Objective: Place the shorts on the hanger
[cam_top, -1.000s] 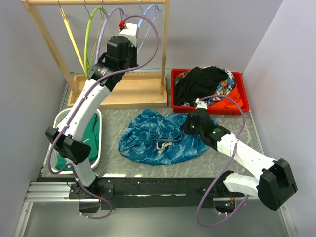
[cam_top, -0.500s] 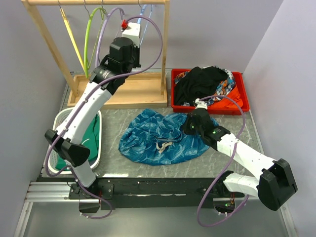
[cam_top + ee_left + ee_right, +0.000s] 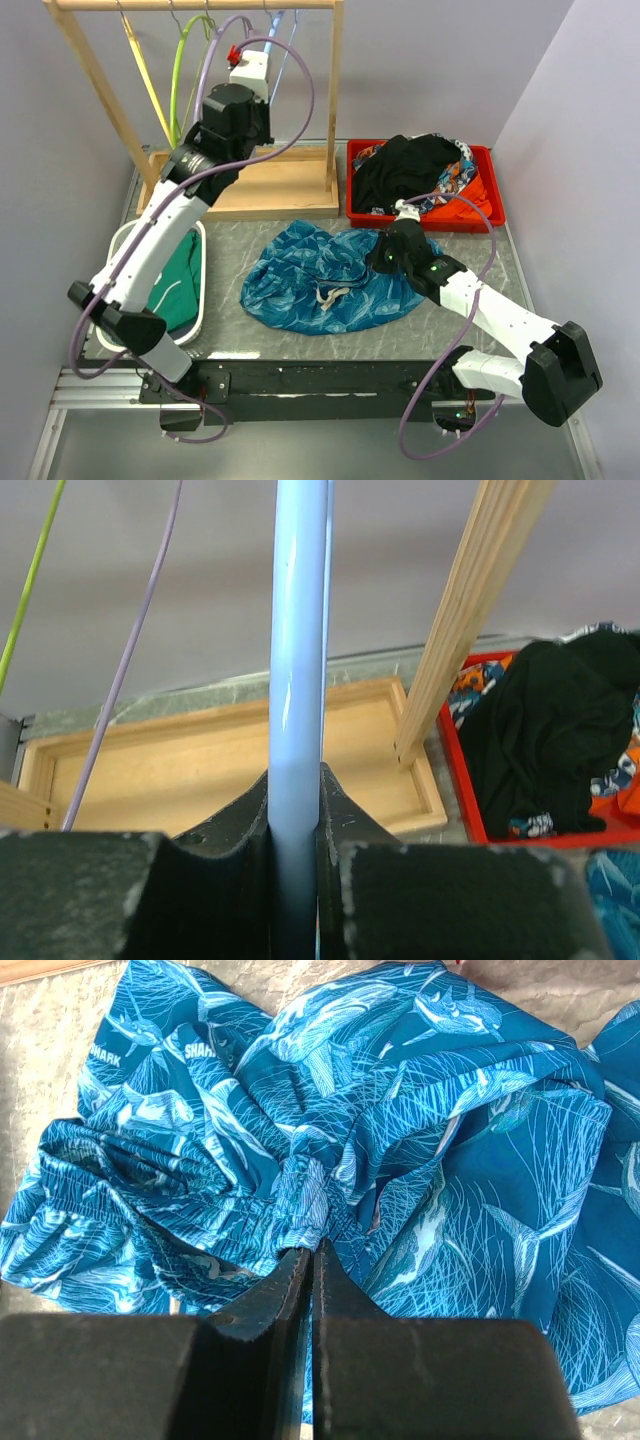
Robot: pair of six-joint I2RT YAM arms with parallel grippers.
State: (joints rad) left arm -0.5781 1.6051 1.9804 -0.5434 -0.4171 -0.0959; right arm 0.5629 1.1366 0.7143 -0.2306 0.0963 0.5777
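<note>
The blue patterned shorts [image 3: 320,275] lie crumpled on the table in front of the arms, white drawstring up. My right gripper [image 3: 386,262] rests at their right edge. In the right wrist view its jaws [image 3: 312,1252] are shut, with a bunched fold of the shorts [image 3: 450,1160] pinched at the tips. The light-blue hanger [image 3: 291,40] hangs on the wooden rack's top rail. My left gripper [image 3: 248,62] is raised to it, and in the left wrist view it [image 3: 297,800] is shut on the hanger's bar [image 3: 298,630].
The wooden rack [image 3: 335,100] with its tray base [image 3: 270,185] stands at the back, also holding lime-green [image 3: 178,80], lavender and yellow hangers. A red bin [image 3: 352,215] holds a black garment [image 3: 400,165]. A white basket [image 3: 203,290] with a green shirt sits at left.
My left gripper has closed on the light-blue hanger and risen up and to the left, swinging the hanger with it. The right arm and the shorts have stayed still.
</note>
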